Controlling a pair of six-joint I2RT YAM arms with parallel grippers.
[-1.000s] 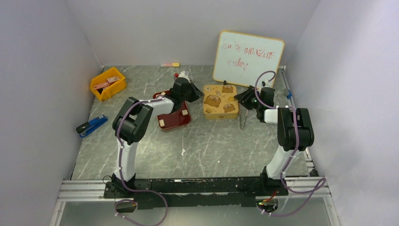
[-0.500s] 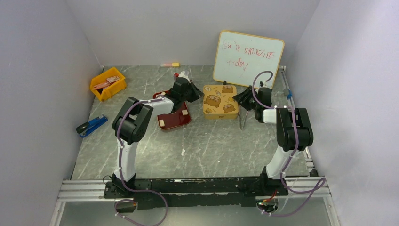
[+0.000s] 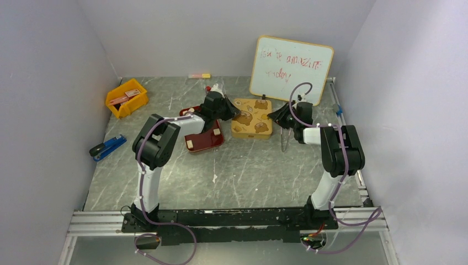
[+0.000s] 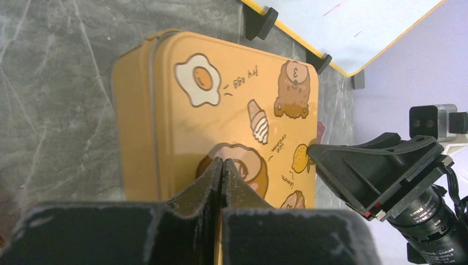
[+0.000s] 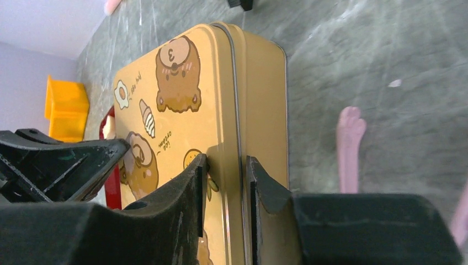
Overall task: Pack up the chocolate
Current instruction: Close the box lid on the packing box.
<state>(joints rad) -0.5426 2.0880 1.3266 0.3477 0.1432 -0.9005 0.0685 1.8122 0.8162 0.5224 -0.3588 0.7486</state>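
Left arm stretched forward over one red tray [image 3: 205,143], its left tool [image 4: 222,165] pinched fully closed on nothing, tips on the lid of one gold tin [image 4: 221,105]. Right tool [image 5: 225,165] half-spread astride the tin's right rim, with a gap at the inner finger. Whiteboard [image 3: 291,66] crowds the tin's far edge and desk [image 3: 248,171] runs nearward; I count at least three chocolate [image 3: 189,144] pieces, all in the tray.

Gold tin lid [image 4: 182,127], just beyond left gripper [image 4: 222,161] fingertips:
- "3" was printed on bear [image 4: 294,83] forehead
- "fry egg" was lettered beside fried egg [image 4: 200,80]
- "ice cream" was lettered beside cone [image 4: 258,122]

Whiteboard [image 3: 291,66], far beyond tin: red handwriting, "amazing" and "today" were roughly made out.
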